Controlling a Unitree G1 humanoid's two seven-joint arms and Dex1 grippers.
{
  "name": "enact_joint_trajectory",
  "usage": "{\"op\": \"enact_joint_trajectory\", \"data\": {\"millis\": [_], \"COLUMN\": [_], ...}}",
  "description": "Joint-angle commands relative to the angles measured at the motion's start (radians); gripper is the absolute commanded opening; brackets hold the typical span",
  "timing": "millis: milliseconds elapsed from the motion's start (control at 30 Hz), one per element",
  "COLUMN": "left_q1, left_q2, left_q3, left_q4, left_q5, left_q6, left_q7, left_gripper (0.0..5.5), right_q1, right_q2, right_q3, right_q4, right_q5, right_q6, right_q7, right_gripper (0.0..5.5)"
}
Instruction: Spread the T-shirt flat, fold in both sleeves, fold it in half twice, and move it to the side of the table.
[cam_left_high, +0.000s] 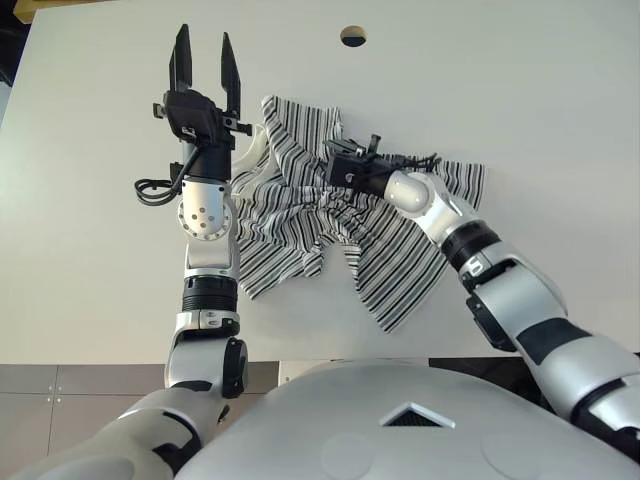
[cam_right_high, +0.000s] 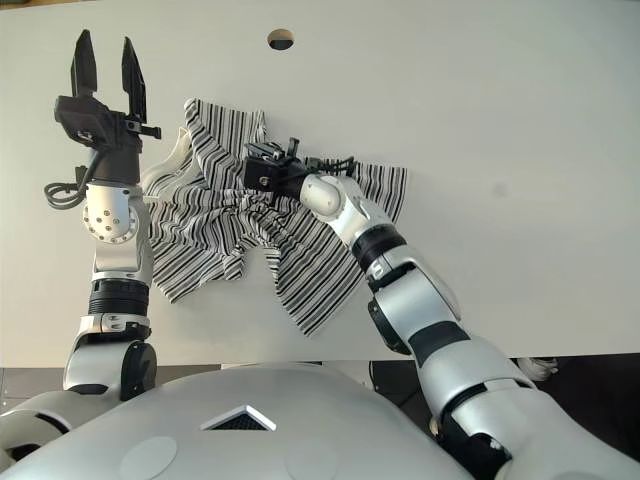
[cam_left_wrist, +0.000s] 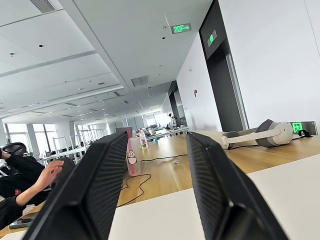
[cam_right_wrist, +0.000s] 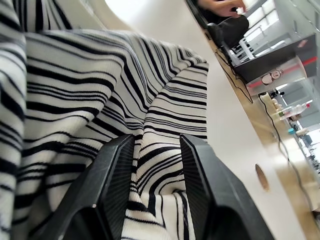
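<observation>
Lying crumpled on the table (cam_left_high: 560, 120), the striped T-shirt (cam_left_high: 400, 270) sits between the right gripper's (cam_right_wrist: 157, 142) parted fingers. The left gripper (cam_left_high: 205, 50), spread, is raised at its left.

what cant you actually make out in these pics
- Sleeves and collar of the T-shirt: in the head views, crumpled folds hide which part is which.
- Fabric under the right claw and its arm: covered by them in the head views.
- Right wrist view: too close, with the shirt cut off at the edges.
- Table under the left claw: the left wrist view looks across the room, so it is cut off.
</observation>
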Motion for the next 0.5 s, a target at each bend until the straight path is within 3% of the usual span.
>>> {"op": "enact_joint_trajectory", "data": {"millis": [33,267,500], "left_q1": [-0.002,0.012,0.02], "left_q2": [-0.003,-0.01,0.059], "left_q3": [-0.011,-0.103,-0.331], "left_q4": [0.006,-0.006,-0.021], "left_q5": [0.028,0.074,0.403], "left_q6": [-0.013,-0.03,-0.054], "left_q7": [0.015,-0.034,-0.075], "left_gripper": [2.15,2.15,2.15], "right_q1": [-0.056,-0.071,-0.042], "right_q2": [-0.055,-0.295,-0.413], "right_q3": [0.016,-0.12,-0.19], "right_q4": [0.132,0.227,0.259], "right_q5": [-0.062,0.016,0.054], "right_q6": [0.104,0.178,0.204], "right_q7": [-0.075,-0.189,-0.187], "right_gripper": [1.7,1.7,1.7]}}
